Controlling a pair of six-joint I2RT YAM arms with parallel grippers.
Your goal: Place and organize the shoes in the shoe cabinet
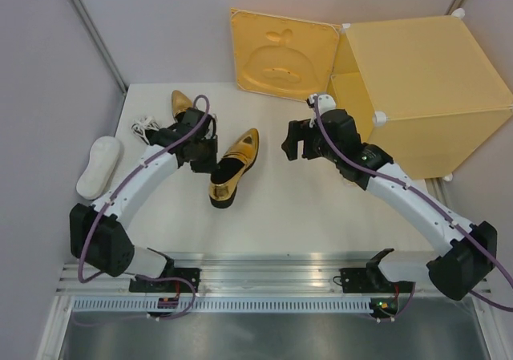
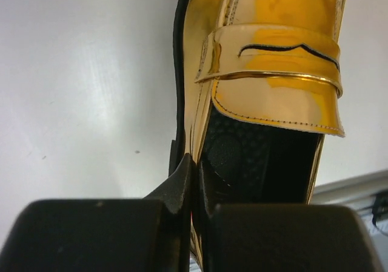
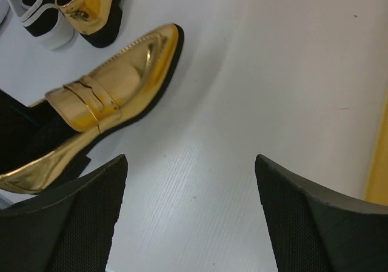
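We have the left gripper (image 2: 193, 172) clenched on the gold loafer (image 2: 273, 90). It pinches the thin side wall just behind the strap, with one finger inside against the black insole and one outside. The loafer sits around the middle of the table (image 1: 321, 208), toe toward the far side, and we cannot tell whether its sole is off the surface. The shoe cabinet (image 1: 425, 95) stands at the far right with its door (image 1: 280, 51) swung wide open beside it. We judge the loafer light and fairly stiff, but its mirror-like skin looks slippery. Held by one wall just behind the strap, the toe will likely want to sag or swing, so a slow carry suits it. The right gripper (image 3: 191, 181) hangs released and empty over bare table, between loafer and cabinet. The second gold shoe (image 1: 181, 102), the laced white shoe (image 1: 144, 127) and the plain white shoe (image 1: 100, 166) lie at the left. We would take each by the collar rim too, since the smooth uppers offer little purchase.
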